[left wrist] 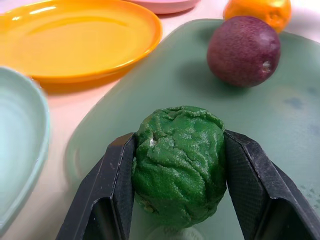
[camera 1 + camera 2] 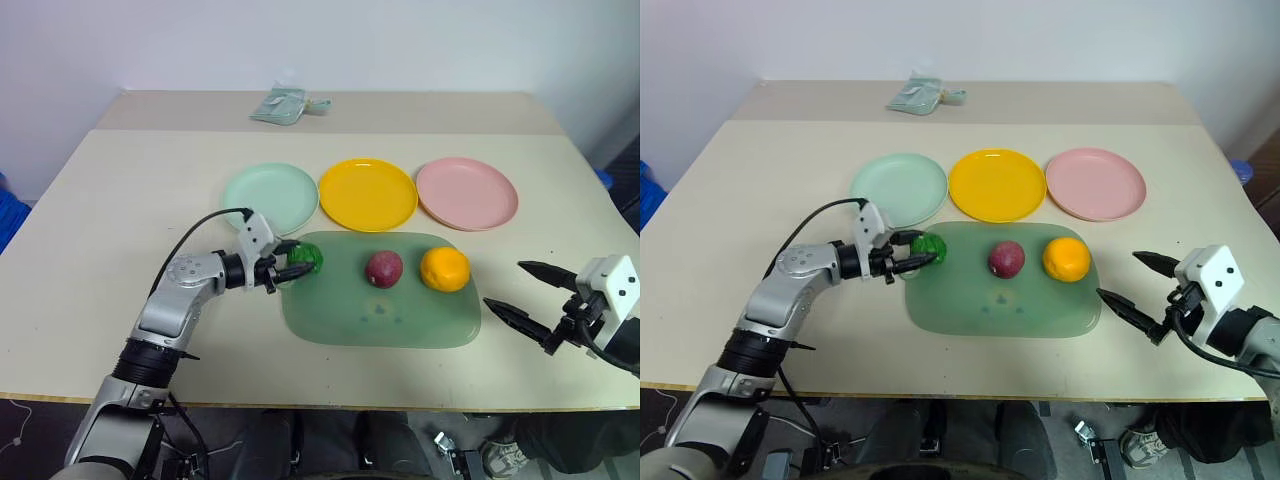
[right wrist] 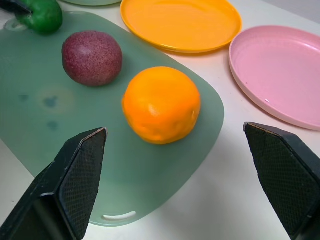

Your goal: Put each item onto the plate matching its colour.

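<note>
Right, left pincer (image 2: 291, 268) is clamping the green item (image 1: 179, 156), one finger (image 1: 114, 186) on each flank, and the pads are sitting about mid-height on it in the left wrist view. The item is resting at the board's (image 2: 400, 320) far-left corner, just below the mint plate (image 2: 268, 194).

Grip is looking square, so I'd say the step in hand is lift and carry. Advice: lifting straight up first, enough to clear the board edge and the plate rim, before swinging over. The mint plate is lying close, so the travel is short; keeping the wrist level is helping the bumpy skin stay seated in the pads. Lowering to the plate's middle, not the rim, since a rounded toy will probably roll once the fingers are letting go. Opening only when it's touching down.

Right pincer (image 2: 532, 291) is hanging spread wide and empty over the table (image 2: 120, 220), off the board's right end, with the orange (image 3: 161, 104) lying nearest it on the board. The purple one (image 2: 384, 268) is sitting between green and orange. Yellow plate (image 2: 368, 193) and pink plate (image 2: 466, 192) are waiting bare beyond the board. Watching that the two arms aren't crossing near the middle if both are moving at once. Cloth bundle (image 2: 285, 105) at the far edge is not part of the job.
</note>
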`<state>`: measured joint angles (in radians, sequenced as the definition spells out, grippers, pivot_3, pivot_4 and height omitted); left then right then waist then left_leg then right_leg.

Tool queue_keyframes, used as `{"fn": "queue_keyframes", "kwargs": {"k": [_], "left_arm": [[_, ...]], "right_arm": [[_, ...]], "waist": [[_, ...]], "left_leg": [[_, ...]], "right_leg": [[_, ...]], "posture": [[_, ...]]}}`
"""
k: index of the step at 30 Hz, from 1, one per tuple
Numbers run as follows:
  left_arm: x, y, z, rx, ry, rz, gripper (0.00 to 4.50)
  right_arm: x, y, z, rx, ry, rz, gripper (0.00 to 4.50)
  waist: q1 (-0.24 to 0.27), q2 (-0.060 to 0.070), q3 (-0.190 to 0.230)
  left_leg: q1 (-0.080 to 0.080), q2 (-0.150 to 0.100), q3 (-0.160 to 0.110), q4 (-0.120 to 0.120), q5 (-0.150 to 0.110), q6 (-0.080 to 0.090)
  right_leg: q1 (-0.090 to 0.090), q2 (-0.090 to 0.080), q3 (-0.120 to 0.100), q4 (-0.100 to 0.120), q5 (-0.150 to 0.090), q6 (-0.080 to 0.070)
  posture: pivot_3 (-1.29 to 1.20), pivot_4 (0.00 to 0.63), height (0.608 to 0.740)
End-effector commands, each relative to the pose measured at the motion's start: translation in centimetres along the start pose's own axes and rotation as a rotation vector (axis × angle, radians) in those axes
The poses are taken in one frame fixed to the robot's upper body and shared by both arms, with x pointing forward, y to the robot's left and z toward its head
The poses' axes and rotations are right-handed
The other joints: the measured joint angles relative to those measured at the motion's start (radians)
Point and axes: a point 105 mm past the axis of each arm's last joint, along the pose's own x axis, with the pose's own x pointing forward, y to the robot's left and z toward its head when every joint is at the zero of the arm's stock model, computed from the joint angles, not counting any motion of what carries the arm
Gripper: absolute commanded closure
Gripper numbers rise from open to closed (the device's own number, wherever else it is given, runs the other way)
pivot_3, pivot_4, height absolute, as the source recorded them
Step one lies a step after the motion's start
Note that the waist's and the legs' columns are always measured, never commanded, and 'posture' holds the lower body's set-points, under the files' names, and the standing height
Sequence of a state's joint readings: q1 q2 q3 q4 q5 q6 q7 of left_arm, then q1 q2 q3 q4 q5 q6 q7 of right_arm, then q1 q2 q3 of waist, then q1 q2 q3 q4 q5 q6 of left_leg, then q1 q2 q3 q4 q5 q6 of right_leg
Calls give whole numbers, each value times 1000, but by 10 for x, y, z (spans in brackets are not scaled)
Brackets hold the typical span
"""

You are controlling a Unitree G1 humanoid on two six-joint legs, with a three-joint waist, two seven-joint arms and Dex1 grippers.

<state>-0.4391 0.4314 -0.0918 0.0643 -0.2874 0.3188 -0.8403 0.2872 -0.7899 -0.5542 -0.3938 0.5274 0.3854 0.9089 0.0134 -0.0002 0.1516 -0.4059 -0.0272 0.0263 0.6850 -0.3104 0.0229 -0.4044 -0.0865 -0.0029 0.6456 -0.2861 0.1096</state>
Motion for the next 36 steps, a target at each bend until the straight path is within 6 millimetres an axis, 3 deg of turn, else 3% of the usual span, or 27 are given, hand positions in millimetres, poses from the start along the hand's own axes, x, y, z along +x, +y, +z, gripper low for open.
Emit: {"fn": "queue_keyframes", "kwargs": {"k": [1, 5, 11, 16, 21, 26, 29, 31, 36], "left_arm": [[-13, 54, 30, 35, -75, 336, 2541], [-17, 96, 36, -47, -67, 605, 2541], [7, 106, 19, -30, 45, 659, 2541], [13, 107, 15, -38, 56, 645, 114], [4, 109, 21, 18, 31, 650, 22], [-21, 111, 37, 36, -61, 671, 22], [-38, 105, 44, 92, -82, 635, 22], [-49, 89, 43, 117, -80, 533, 22], [-59, 23, 27, 101, -13, 163, 22]], "right_arm": [[9, 3, 12, -44, -62, 14, 0], [22, 11, 17, -51, -105, 42, 0], [40, 19, 22, -50, -143, 65, 0], [45, 23, 29, -60, -163, 65, 0], [52, 29, 39, -60, -179, 69, 0], [58, 38, 47, -41, -185, 101, 0], [65, 44, 54, -37, -189, 125, 0], [75, 52, 60, 2, -194, 168, 0], [103, 63, 66, -67, -153, 164, 0]], "waist": [[0, 0, 0], [2, -1, 0], [2, -1, 0], [0, -1, 1], [0, -1, 1], [0, -1, 1], [-3, -1, 1], [-6, -1, 0], [-4, -1, 0]], "left_leg": [[0, 0, 0, 0, 0, 0], [0, 0, 0, 1, 0, 0], [0, -1, 0, 1, 1, -1], [0, -1, 0, 1, 1, -2], [0, 0, 0, 1, 2, -3], [0, 0, 0, 1, 2, -3], [0, 0, 0, 1, 2, -3], [0, 0, 0, 1, 2, -3], [0, 1, 0, 0, 2, -4]], "right_leg": [[0, 0, 0, 0, 0, 0], [0, 1, 0, 2, 0, 0], [0, 4, -1, 1, 0, 1], [-1, 4, 0, 2, 0, 1], [-1, 3, 0, 2, 0, 1], [-1, 3, 0, 2, 0, 1], [-2, 3, 0, 2, 0, 1], [-2, 2, 1, 2, 0, 1], [-3, 1, 0, 2, 0, 0]], "posture": [[0, 150, 740], [0, 150, 740], [0, 150, 740], [0, 150, 740], [0, 150, 740], [0, 150, 740], [0, 150, 740], [0, 150, 740], [0, 150, 740]]}}
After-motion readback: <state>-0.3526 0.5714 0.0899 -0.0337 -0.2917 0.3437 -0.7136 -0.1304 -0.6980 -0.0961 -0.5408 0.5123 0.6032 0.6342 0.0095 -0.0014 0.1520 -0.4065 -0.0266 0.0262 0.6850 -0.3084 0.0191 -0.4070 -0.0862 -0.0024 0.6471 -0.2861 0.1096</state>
